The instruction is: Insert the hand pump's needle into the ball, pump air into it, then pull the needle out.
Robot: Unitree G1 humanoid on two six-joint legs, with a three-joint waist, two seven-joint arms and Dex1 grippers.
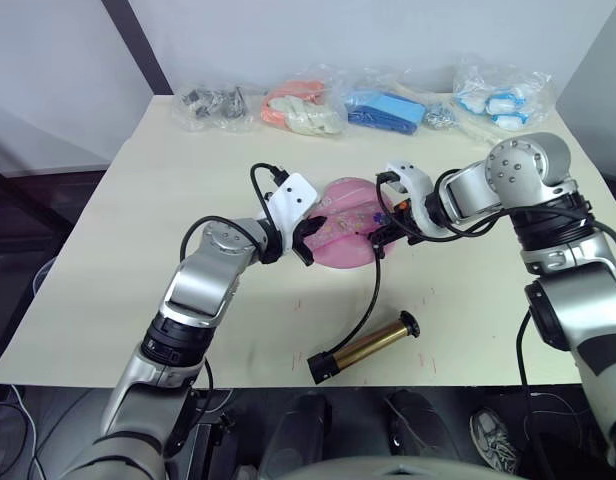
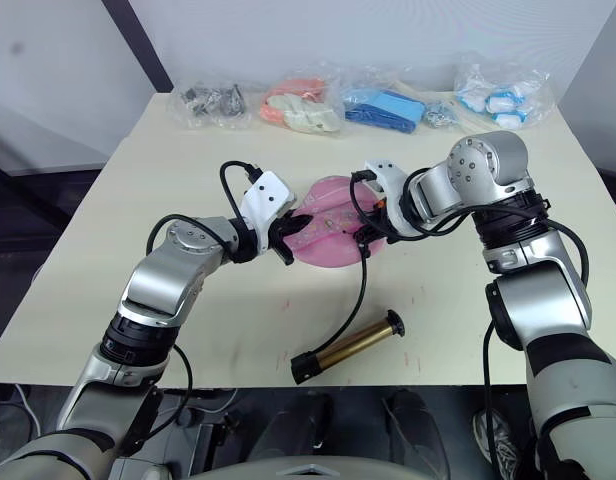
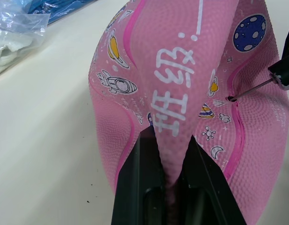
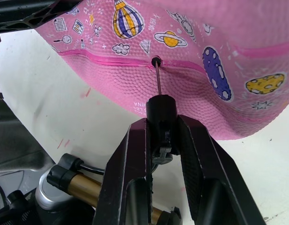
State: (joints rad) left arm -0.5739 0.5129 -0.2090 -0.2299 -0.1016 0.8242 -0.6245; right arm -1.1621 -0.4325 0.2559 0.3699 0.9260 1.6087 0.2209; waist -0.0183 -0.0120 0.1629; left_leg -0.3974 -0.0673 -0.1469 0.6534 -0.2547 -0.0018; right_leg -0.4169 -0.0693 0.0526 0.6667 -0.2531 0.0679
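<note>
The ball point(image 1: 346, 236) lies saggy and deflated at the middle of the table point(image 1: 108, 270), with the hand pump point(image 1: 366, 347) lying untended on the table at about 6 o'clock from it. The left pincer point(image 3: 170, 154) is closed on a pinched fold of the ball's soft skin at its 9 o'clock edge. The right pincer point(image 4: 161, 136), at the 3 o'clock edge, is clamped on the black fitting of the needle point(image 4: 157, 77), whose tip sits at the mouth of the valve hole. The rubber looks limp and yielding, so it will likely buckle under a push; the fold grip seems the sensible brace. The needle looks thin and bendable: best held by its fitting and driven straight. The hose point(image 1: 366, 300) trails slack.
</note>
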